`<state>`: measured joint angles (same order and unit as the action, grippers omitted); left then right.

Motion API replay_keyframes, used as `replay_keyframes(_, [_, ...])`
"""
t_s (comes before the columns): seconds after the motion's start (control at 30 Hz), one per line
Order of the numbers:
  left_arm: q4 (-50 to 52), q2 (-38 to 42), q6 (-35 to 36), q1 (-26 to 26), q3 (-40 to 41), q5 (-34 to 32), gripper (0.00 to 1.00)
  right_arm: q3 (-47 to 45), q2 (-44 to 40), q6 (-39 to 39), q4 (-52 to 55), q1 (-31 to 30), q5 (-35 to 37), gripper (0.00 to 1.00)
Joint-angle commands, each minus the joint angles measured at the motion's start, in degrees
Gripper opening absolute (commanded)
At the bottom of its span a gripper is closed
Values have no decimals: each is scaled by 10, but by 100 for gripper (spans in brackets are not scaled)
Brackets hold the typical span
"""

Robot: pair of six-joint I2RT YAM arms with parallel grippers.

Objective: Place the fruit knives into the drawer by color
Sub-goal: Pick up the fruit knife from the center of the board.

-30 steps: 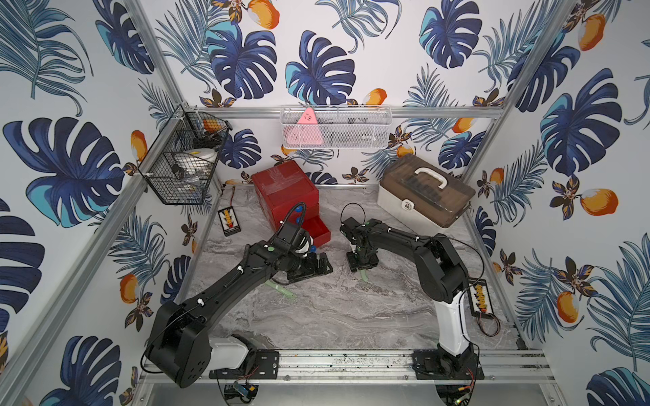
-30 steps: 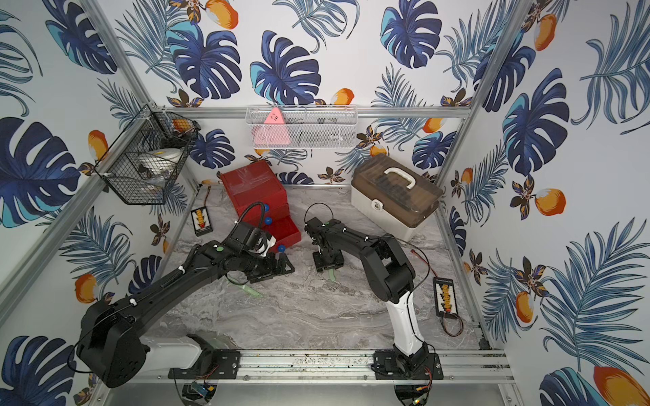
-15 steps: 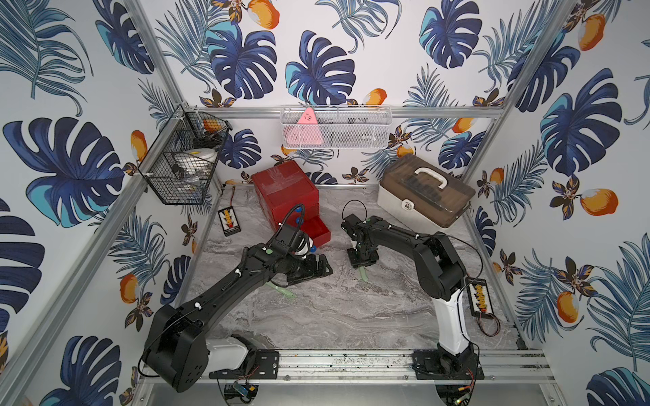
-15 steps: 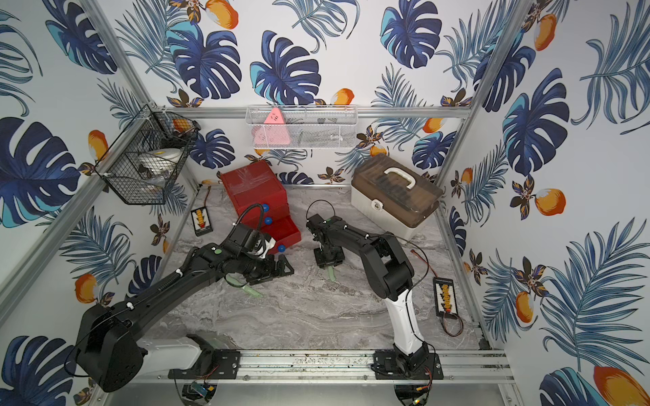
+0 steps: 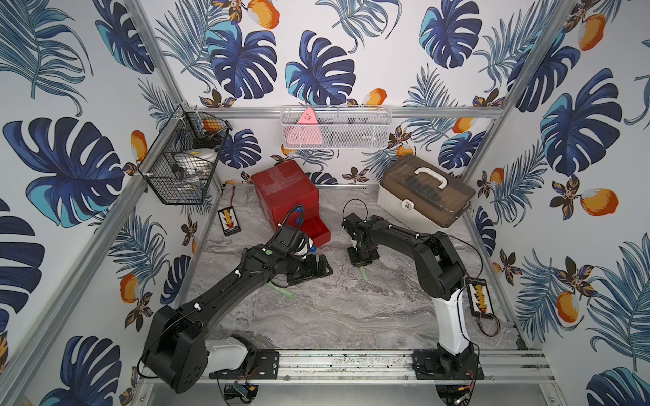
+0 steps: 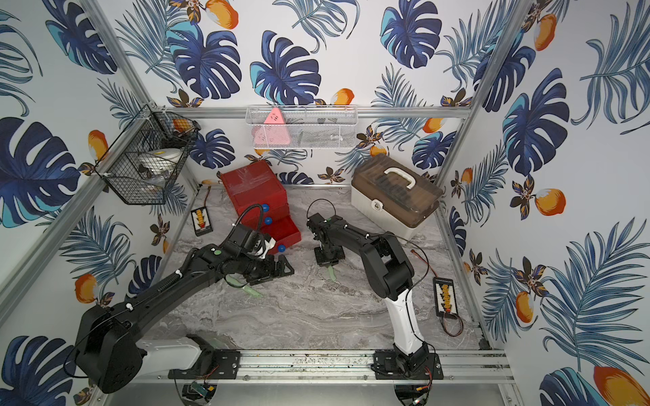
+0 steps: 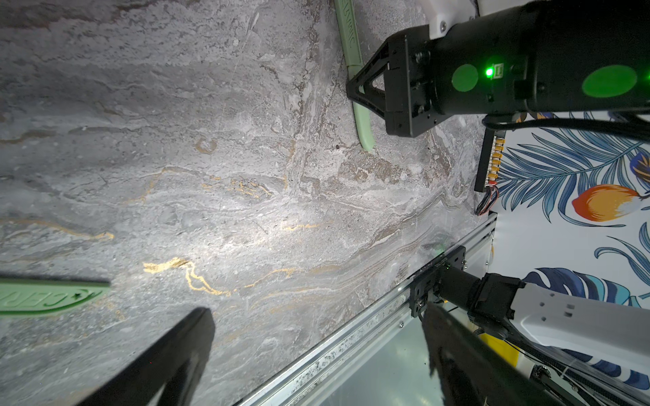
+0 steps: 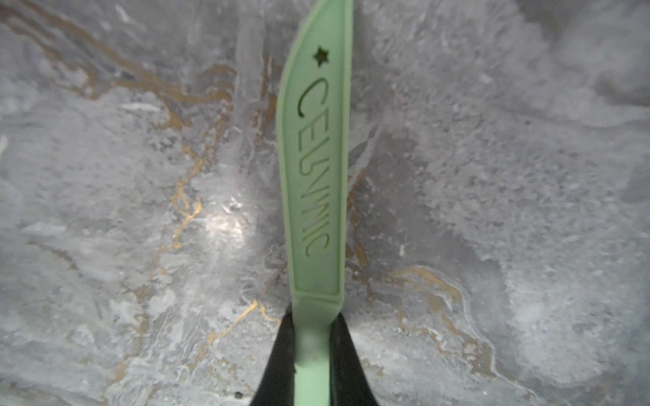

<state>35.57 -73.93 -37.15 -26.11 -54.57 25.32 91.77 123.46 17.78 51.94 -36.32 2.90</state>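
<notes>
My right gripper (image 8: 312, 351) is shut on the handle of a pale green fruit knife (image 8: 316, 175), whose blade lies low along the marble. In both top views that gripper (image 5: 362, 262) (image 6: 329, 260) points down, with the knife's end (image 5: 363, 273) (image 6: 331, 272) showing below it. A second green knife (image 5: 281, 289) (image 7: 52, 297) lies partly under my left arm. My left gripper (image 5: 318, 269) (image 7: 316, 316) stands open and empty beside it. The red drawer chest (image 5: 285, 189) (image 6: 253, 189) has its bottom drawer (image 5: 316, 230) pulled out.
A beige case with a brown lid (image 5: 422, 197) stands at the back right. A black wire basket (image 5: 183, 165) and a white mesh basket (image 5: 334, 130) hang on the walls. Small boards lie at the left (image 5: 229, 221) and right (image 5: 480, 295). A metal rail (image 5: 351, 362) bounds the front.
The right gripper's jaws have closed onto the green knife's handle. The left arm has shifted slightly and its gripper stays open.
</notes>
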Motion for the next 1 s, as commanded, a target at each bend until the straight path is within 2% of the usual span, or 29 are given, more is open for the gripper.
replay_keyframes(0.0, [-9,3,5,0,3,6,99,-4,11,6,-8,0,5,7])
replay_keyframes(0.37, [5,-17,26,1,-27,-1,99,40,-19,18,35,9,4,12])
replay_keyframes(0.63, [3,-47,34,10,-71,0,99,131,0,74,110,10,-17,11])
replay_keyframes(0.8, [7,-49,40,37,-90,2,99,193,31,132,133,21,-106,0])
replay_keyframes(0.97, [22,-41,56,91,-111,15,99,236,49,197,126,24,-206,0])
